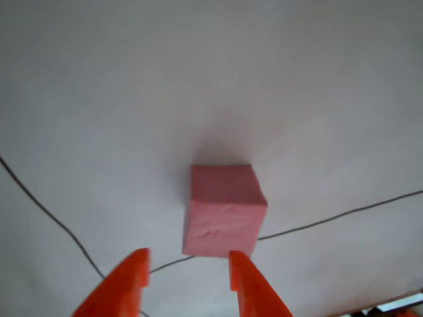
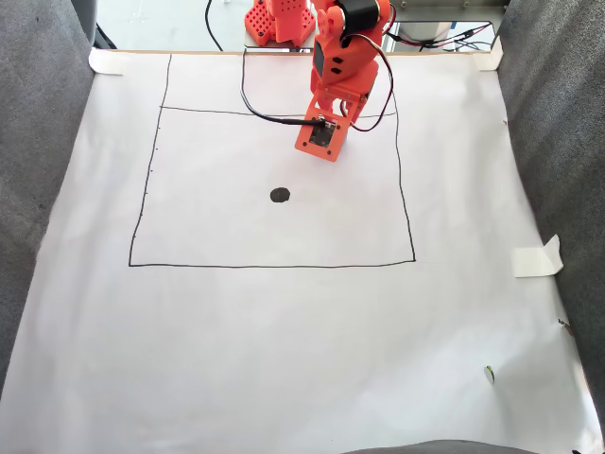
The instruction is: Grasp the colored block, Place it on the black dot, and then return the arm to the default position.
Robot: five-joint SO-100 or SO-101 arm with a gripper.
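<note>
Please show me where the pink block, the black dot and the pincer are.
pink block (image 1: 225, 211), other view, on its front face.
black dot (image 2: 280, 195), fixed view, on its middle.
pincer (image 1: 188, 264), other view, midway between the two orange fingertips.

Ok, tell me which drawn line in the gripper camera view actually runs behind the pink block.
The right-hand thin line: it meets the pink block at its lower right side. The other line curves down the left, apart from the block, toward the gripper.
</note>
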